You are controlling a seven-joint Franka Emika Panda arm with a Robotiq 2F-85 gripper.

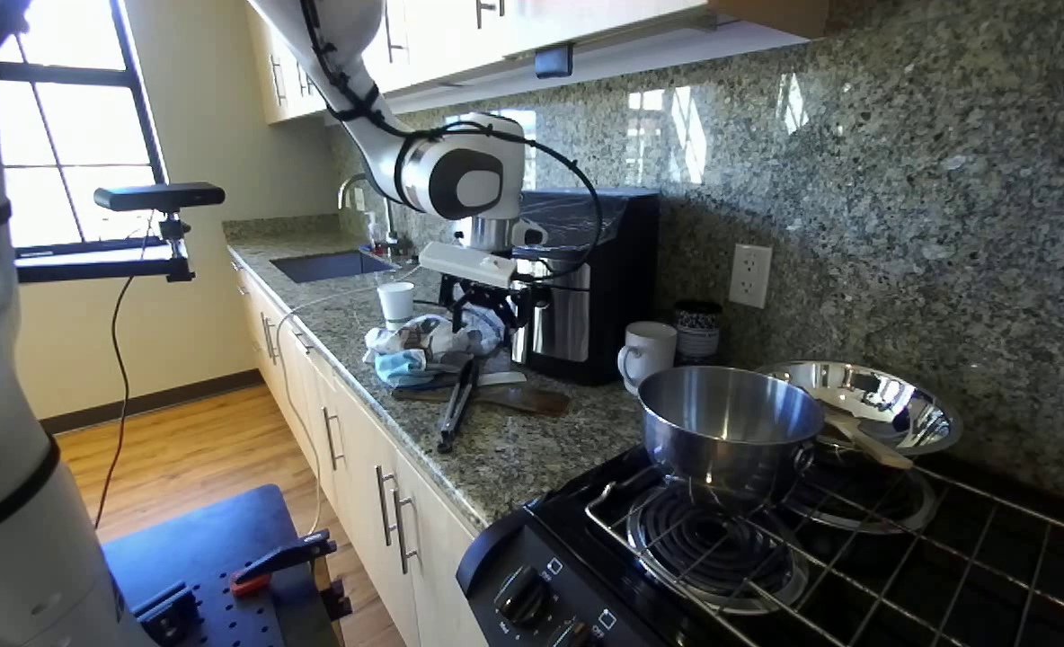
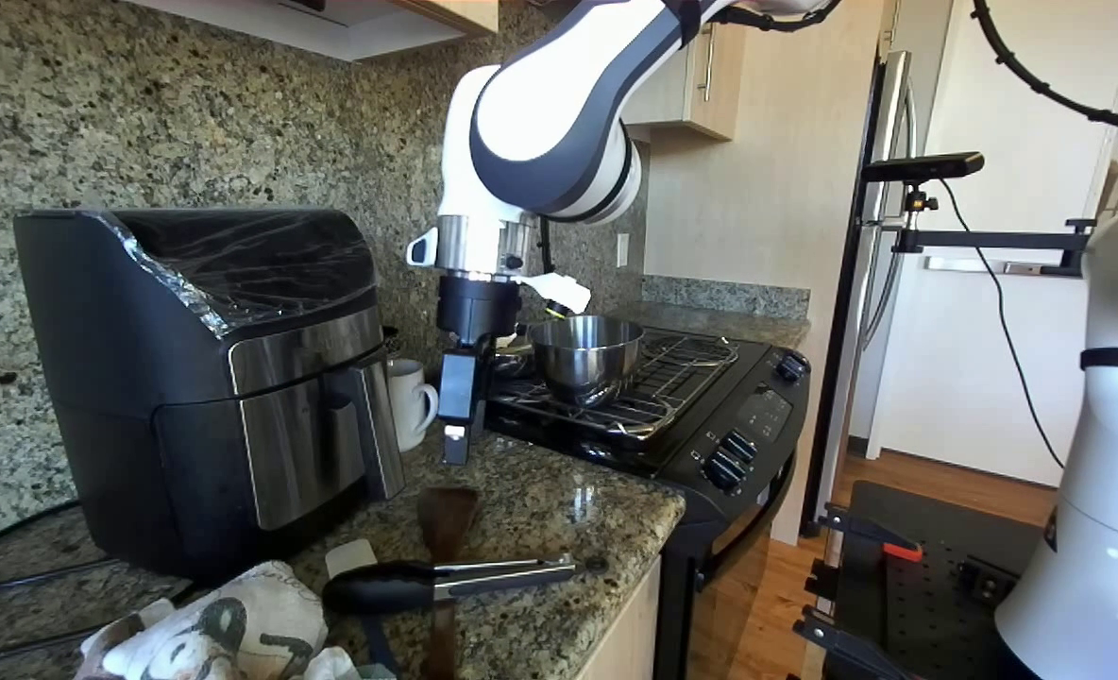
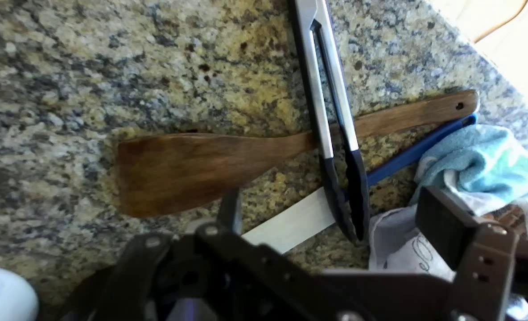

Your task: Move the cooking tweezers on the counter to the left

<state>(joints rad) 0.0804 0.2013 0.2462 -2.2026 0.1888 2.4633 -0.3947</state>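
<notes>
The cooking tweezers (image 1: pixel 458 403) are slender metal tongs with black ends. They lie on the granite counter (image 1: pixel 532 445) across a wooden spatula (image 1: pixel 532 402). The tweezers also show in an exterior view (image 2: pixel 502 578) and in the wrist view (image 3: pixel 317 98). There their black tips rest over a blue-handled tool with a pale blade (image 3: pixel 295 223). My gripper (image 1: pixel 489 337) is open and empty, pointing down above the counter. In an exterior view the gripper (image 2: pixel 455 453) hangs clearly higher than the tweezers. In the wrist view the black tips lie between my spread fingers (image 3: pixel 335 216).
A crumpled cloth (image 1: pixel 433 337) lies beside the tweezers. A black air fryer (image 2: pixel 191 406) stands close by the gripper. A white mug (image 1: pixel 647 352), a steel pot (image 1: pixel 730 440) on the stove and a white cup (image 1: pixel 396 303) are nearby. The counter's front edge (image 1: pixel 433 467) is close.
</notes>
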